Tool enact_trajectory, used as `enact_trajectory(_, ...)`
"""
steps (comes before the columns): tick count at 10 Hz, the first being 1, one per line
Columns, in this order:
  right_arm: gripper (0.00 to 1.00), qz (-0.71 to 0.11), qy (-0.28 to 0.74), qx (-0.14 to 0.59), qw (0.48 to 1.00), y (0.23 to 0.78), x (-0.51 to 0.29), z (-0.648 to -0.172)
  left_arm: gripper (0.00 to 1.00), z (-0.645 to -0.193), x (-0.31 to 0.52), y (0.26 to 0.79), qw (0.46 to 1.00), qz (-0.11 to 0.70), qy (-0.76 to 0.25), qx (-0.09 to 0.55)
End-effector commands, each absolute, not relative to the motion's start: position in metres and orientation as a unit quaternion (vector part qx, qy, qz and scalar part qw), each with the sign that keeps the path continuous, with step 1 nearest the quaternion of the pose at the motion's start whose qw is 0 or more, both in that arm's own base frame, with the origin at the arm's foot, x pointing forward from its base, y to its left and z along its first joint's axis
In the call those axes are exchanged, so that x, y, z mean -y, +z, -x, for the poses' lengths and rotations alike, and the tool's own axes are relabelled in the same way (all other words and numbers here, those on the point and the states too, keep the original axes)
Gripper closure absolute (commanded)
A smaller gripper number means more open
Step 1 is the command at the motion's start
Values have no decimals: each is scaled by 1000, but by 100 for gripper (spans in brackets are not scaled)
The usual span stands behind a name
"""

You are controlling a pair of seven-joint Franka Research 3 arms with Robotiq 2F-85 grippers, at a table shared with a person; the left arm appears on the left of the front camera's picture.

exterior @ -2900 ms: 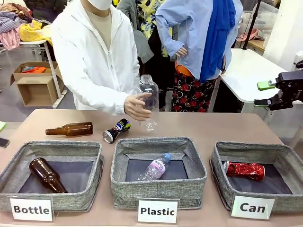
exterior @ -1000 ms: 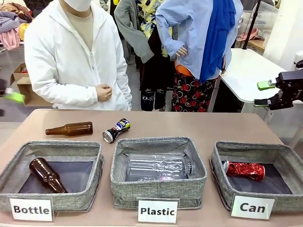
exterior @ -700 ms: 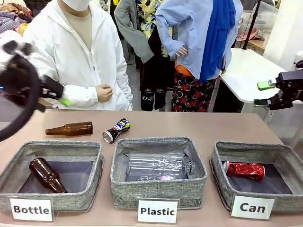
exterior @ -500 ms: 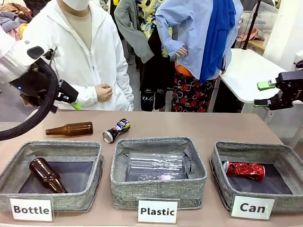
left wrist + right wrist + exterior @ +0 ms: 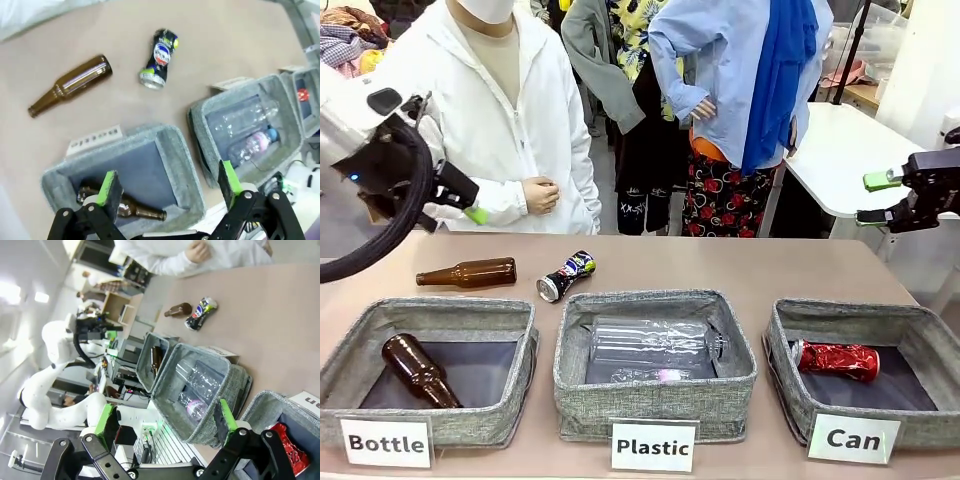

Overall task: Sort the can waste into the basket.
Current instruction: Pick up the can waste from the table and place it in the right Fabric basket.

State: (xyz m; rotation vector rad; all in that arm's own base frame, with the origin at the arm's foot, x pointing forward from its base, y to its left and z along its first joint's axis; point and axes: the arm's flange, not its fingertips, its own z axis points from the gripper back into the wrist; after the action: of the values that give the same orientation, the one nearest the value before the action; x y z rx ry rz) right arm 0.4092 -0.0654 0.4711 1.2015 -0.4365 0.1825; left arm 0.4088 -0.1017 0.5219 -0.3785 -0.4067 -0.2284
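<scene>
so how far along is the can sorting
Done: the red can lies in the Can basket. In hand: nothing; the left pincer hangs open above the left of the table, and the right pincer is open, off past the right edge. Left: the black can lies on the table beside the brown bottle, to be picked up and dropped in.

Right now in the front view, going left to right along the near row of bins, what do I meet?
Bottle bin holding a brown bottle → Plastic bin holding clear plastic bottles → Can basket holding the crushed red can.
</scene>
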Motion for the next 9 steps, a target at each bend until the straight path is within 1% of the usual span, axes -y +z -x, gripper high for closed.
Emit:
enact_trajectory(1,0,-557,94,209,798,472,67,-409,0,-455,119,531,939,179,-172,237)
enact_trajectory(2,0,-557,94,209,798,472,67,-409,0,-470,130,528,933,182,-196,240)
enact_trajectory(3,0,-557,94,209,798,472,67,-409,0,-487,142,522,931,187,-219,223)
enact_trajectory(4,0,-557,94,209,798,472,67,-409,0,-500,149,516,942,172,-211,197)
enact_trajectory(5,0,-557,94,209,798,472,67,-409,0,-487,127,524,938,187,-234,177)
enact_trajectory(6,0,-557,94,209,798,472,67,-409,0,-463,88,537,931,212,-236,178)
enact_trajectory(7,0,-557,94,209,798,472,67,-409,0,-431,48,542,926,238,-218,197)
enact_trajectory(8,0,-557,94,209,798,472,67,-409,0,-393,8,538,921,268,-177,222)
enact_trajectory(9,0,-557,94,209,798,472,67,-409,0,-365,-26,532,916,290,-128,246)
